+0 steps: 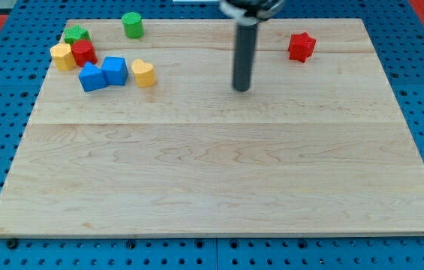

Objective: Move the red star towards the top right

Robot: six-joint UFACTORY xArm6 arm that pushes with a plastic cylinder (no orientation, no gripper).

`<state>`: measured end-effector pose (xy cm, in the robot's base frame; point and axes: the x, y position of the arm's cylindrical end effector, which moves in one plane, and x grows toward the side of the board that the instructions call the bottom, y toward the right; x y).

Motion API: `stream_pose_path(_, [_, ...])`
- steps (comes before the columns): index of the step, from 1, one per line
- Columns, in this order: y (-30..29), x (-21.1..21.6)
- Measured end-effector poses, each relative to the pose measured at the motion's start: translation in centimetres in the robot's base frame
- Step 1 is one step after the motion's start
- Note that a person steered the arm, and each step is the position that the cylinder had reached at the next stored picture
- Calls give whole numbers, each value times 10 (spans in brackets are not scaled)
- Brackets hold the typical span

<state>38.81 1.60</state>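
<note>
- The red star (301, 46) lies on the wooden board (219, 172) near the view's top right, just below the board's top edge and well in from its right edge. Nothing touches it.
- My tip (241, 89) is in motion low over the board, to the view's left of the red star and a little lower, clearly apart from it, with bare wood between the two. The dark rod rises straight up from the tip to the view's top, where its mount is cut off by the frame.
- There is no hand or jaw on this arm to spread or close; the rod ends plainly at the tip and holds nothing.
- All other blocks sit in the board's top-left part, well apart from the tip and the star.
- A green cylinder (132, 25) stands alone near the top edge.
- A yellow heart (143, 73) lies just right of a blue cube (115, 70), which touches another blue block (91, 77) on its left.
- Further left, a red block (84, 52), a yellow block (62, 56) and a green block (76, 34) are bunched together, the green one uppermost.
- The board rests on a blue pegboard surface (1, 112) dotted with holes.
</note>
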Motion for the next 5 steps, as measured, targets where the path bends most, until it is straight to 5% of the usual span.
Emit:
stream_pose_path(2, [-177,51])
stream_pose_path(4, [-311,23])
stream_pose_path(5, [-320,1])
